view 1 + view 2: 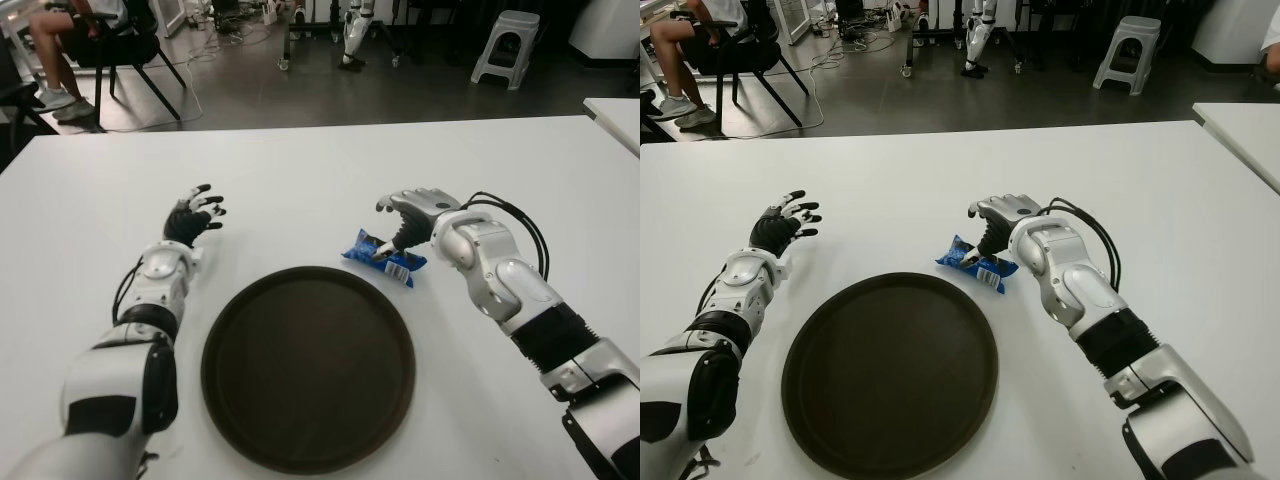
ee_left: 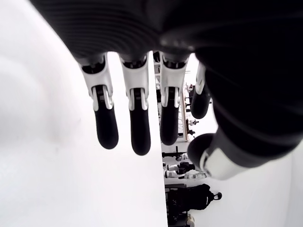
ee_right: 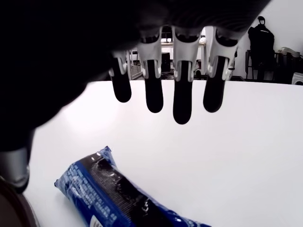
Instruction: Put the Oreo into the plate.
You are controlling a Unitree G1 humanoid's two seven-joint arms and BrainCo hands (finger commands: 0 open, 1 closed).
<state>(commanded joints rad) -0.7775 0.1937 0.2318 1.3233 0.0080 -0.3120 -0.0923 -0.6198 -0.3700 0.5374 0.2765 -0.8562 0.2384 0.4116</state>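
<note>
Lying flat on the white worktop [image 1: 300, 170], the blue foil-wrapped Oreo packet [image 1: 383, 256] is found just beyond the far right rim of the round dark brown plate [image 1: 308, 366], outside it and close beside the rim; contact with the rim cannot be confirmed. The right hand [image 1: 412, 215] is positioned over the packet's far end, with the fingers [image 3: 182, 101] extended and spread above the wrapper and nothing enclosed. This posture is judged to be a pre-grasp approach from above, chosen so that the fingers can close across the packet's short width.

The left hand [image 1: 192, 218] is shown left of the plate, its fingers [image 2: 135, 127] spread and empty; it is kept well apart from the packet, presumably to leave the transfer path free.

From the eye views, a fingertip appears to touch the wrapper. The right wrist view shows otherwise for the four long fingers: bare worktop is visible between them and the packet. The thumb's contact cannot be determined.
</note>
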